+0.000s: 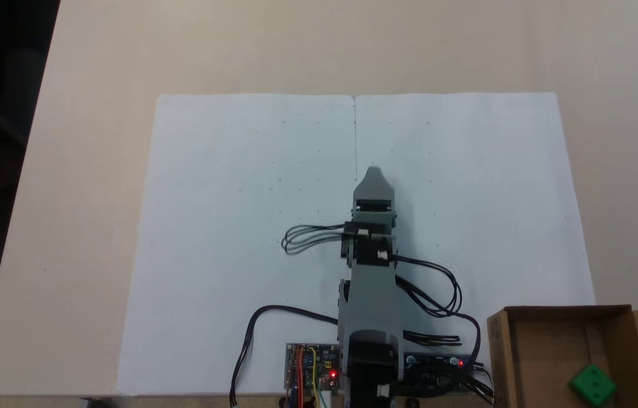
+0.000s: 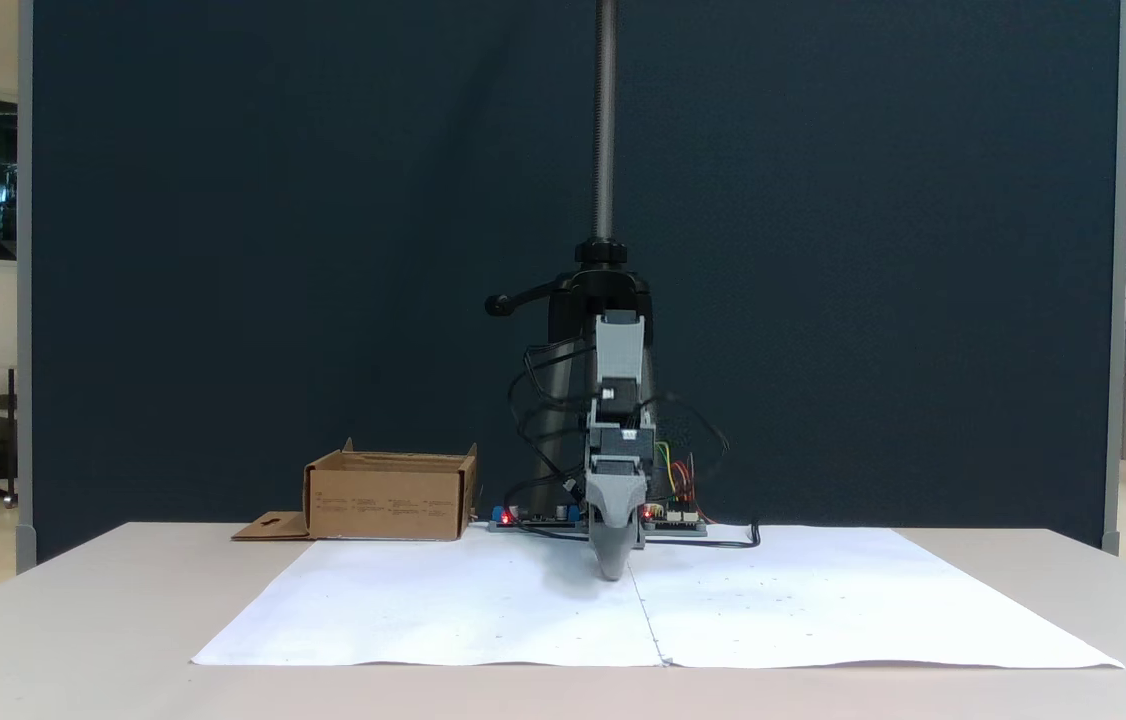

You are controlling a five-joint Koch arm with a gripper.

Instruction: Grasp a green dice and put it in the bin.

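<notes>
The broad beige worktop carries a large white paper sheet, made of two halves that meet at a centre seam; both fixed views show it spread flat under the arm. Behind the worktop in a fixed view stands a dark blue partition panel, with a metal pole on a black clamp rising in front of it.

The grey and black hobby arm reaches from its base at the near edge of the sheet toward the middle, black cables looping out to either side. A brown corrugated cardboard box with low walls sits beside the arm's base, at the lower right in a fixed view, and at the left in a fixed view, with a flap lying flat beside it.

The grey pointed tool hangs low over the seam, tip close to the paper; its jaws are partly open, holding nothing.

The small bright green cube with dark pips lies inside the box, near its lower right corner, well apart from the tool.
</notes>
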